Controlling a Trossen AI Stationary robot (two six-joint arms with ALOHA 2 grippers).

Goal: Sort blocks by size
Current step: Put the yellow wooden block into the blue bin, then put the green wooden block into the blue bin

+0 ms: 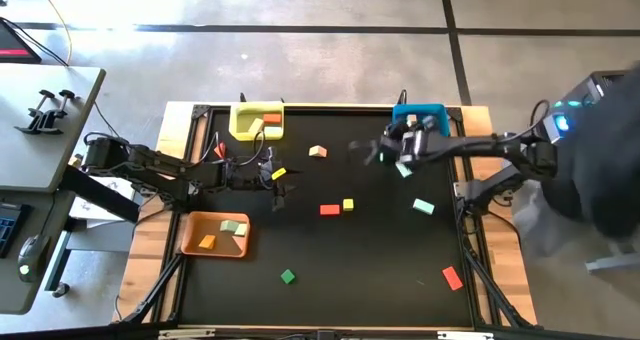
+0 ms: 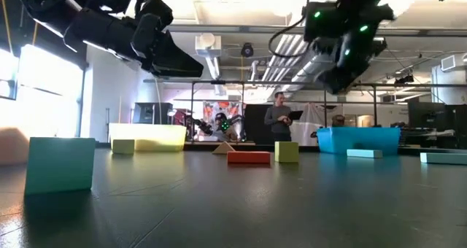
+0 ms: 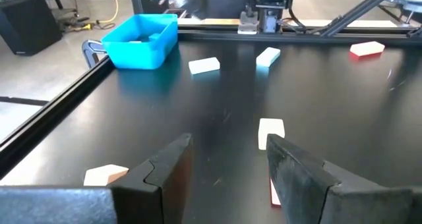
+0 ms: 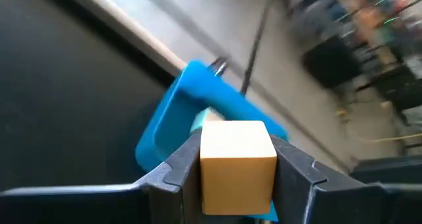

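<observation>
My right gripper is shut on a tan cube, up in the air near the blue bin, which shows just beyond the cube in the right wrist view. My left gripper is open and empty above the table's middle left. Beyond its fingers lie a yellow cube, a red bar and a tan block. Mint blocks, a green block, a red block and a small yellow block lie flat on the black table. My right gripper pinches the tan cube between its two fingers, one on each of two opposite sides. The cube's front face stands out between the fingertips. It is lifted clear of the table and held square between the fingers.
A yellow bin at the far left holds a few blocks. An orange bin at the near left holds mint and orange blocks. A raised frame edges the table. A person stands in the room beyond the table.
</observation>
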